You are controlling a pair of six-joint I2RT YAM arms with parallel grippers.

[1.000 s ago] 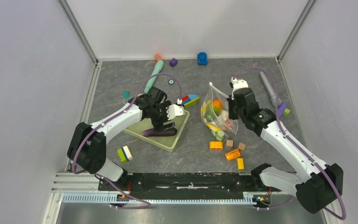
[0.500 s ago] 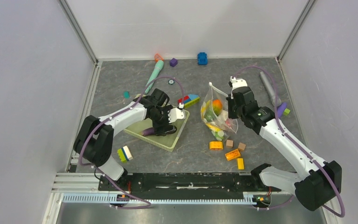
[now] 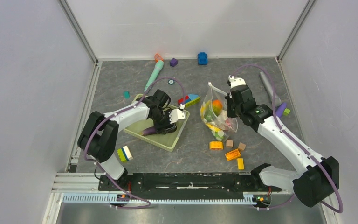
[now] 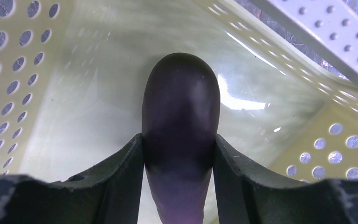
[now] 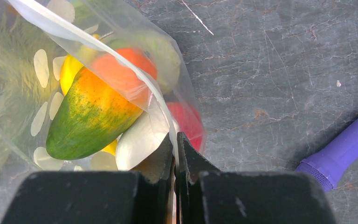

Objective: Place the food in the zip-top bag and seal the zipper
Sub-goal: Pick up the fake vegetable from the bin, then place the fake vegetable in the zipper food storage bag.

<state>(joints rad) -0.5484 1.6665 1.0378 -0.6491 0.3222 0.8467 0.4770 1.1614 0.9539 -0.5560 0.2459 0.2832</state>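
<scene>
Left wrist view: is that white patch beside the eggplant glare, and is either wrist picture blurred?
Left wrist: yes, glare on the basket floor beside the eggplant, which is sharp; the fingers clamping it are dark and soft. Right wrist: mango and tabletop sharp, the zip-top bag smeared at far left. Top external: even light, soft shadows.

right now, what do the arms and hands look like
The left arm and right arm have white links, bulky black joints and a thin purple cable looping alongside each. The left hand and right hand have matte black tapering fingers.
</scene>
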